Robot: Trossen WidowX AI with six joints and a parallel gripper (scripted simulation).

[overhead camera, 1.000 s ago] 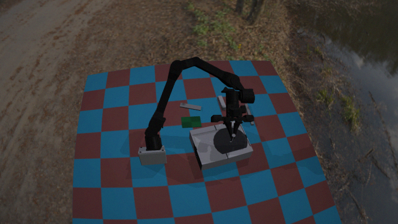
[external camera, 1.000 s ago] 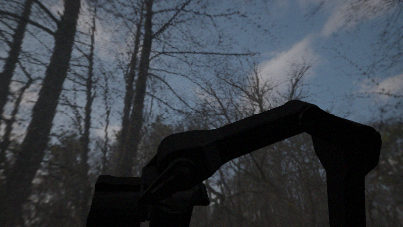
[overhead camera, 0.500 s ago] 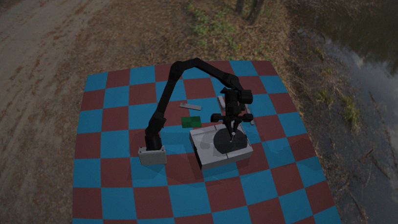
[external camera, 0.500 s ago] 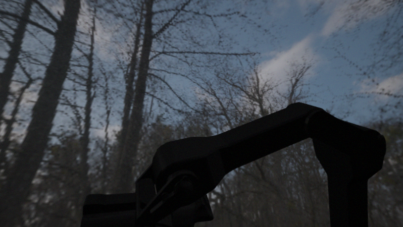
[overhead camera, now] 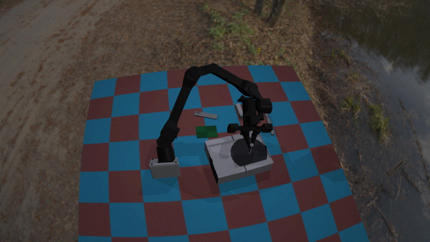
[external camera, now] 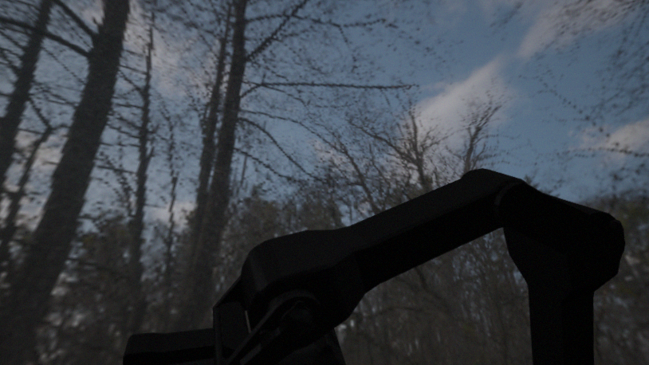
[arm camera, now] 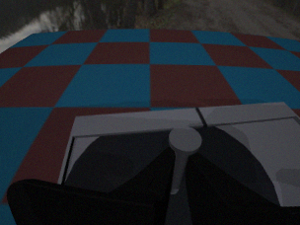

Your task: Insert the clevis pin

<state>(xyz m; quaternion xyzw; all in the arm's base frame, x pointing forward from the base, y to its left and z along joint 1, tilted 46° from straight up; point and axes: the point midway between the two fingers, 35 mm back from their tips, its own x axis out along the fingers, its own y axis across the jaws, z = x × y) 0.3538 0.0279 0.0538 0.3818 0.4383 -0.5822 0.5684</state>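
— Where is the pin (overhead camera: pixel 250 148) (arm camera: pixel 181 165), please, against the hole?
— I see it above the dark disc (overhead camera: pixel 240 151) (arm camera: pixel 113 155). The disc lies in the tray (overhead camera: pixel 222 162) (arm camera: pixel 133 123), between the bench's middle and its right edge in the top view. The head is up, and the shank points down to the disc, near its middle. The disc's hole I cannot see; maybe the shank covers it.
— Is the pin straight?
— In both views it looks a little slanted, but how much I cannot tell. I judge that I must first put the tip over the hole, make the shank upright, and only then lower.
— And the gripper (overhead camera: pixel 251 141) (arm camera: pixel 180 155)?
— Its fingers are pressed nearly together, pinching the pin below the head. My only arm comes from its base (overhead camera: pixel 164 169), toward the bench's left edge.
— What is the risk?
— If the tip meets the disc beside the hole, I could push the disc away.
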